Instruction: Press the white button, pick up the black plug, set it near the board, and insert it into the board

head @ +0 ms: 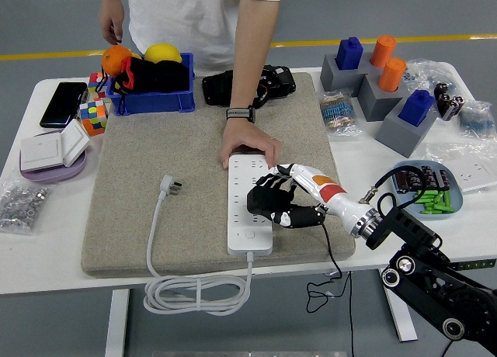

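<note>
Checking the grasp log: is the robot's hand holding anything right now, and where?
The black plug. The right hand holds it over the power strip; the person's hand presses down the strip's far end.

Lab or workshop: grey floor (62,23) (yellow line (46,55)), white table (46,264) with cluttered parts.

- Strip (250,206) lies on the mat (194,186), right of the plug (170,187).
- Right hand (272,200) sits over the strip's right edge.
- A person's hand (248,146) rests on the strip's far end.
- Bin (151,93) lies behind the mat's left corner.
</note>
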Tool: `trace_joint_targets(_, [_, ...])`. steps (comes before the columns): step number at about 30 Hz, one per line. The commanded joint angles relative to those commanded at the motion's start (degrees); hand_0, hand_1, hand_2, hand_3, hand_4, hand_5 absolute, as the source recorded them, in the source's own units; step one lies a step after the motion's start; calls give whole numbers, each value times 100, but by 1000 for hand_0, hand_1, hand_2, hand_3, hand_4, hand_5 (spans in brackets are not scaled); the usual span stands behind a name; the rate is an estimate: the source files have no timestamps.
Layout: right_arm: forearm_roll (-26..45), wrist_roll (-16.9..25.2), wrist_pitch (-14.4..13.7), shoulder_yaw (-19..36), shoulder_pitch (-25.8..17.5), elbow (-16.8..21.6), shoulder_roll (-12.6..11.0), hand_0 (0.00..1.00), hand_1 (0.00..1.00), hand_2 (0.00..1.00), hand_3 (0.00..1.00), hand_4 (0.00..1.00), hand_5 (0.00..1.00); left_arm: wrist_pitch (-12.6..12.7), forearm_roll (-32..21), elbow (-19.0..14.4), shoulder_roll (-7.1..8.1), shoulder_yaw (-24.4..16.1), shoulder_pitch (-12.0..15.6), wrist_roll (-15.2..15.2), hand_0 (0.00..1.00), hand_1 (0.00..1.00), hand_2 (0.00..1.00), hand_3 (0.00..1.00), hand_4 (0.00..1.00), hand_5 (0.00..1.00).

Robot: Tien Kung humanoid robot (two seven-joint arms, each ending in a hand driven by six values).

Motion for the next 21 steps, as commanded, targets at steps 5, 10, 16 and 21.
trace_joint_targets(5, [-9, -30, 44, -115, 97, -111, 10, 342, 260, 285, 475, 729, 2, -1, -9, 0, 11, 14, -15, 0, 476, 498, 500, 585, 564, 267])
trace_joint_targets(10, [-25, -57, 116, -197, 140, -152, -6, 343, 261, 285, 476, 728, 2, -2, -18, 0, 21, 28, -20, 3, 474, 498, 500, 585, 565, 268])
trace_joint_targets(16, [-38, -43, 161, -240, 160, -172, -26, 342, 260, 284, 476, 729, 2, -6, 4, 0, 34, 20, -9, 8, 475, 497, 500, 585, 565, 269])
trace_joint_targets(21, [-53, -19, 155, -268, 184, -188, -37, 342, 260, 284, 477, 729, 2, -7, -14, 0, 38, 43, -14, 5, 474, 496, 500, 585, 565, 269])
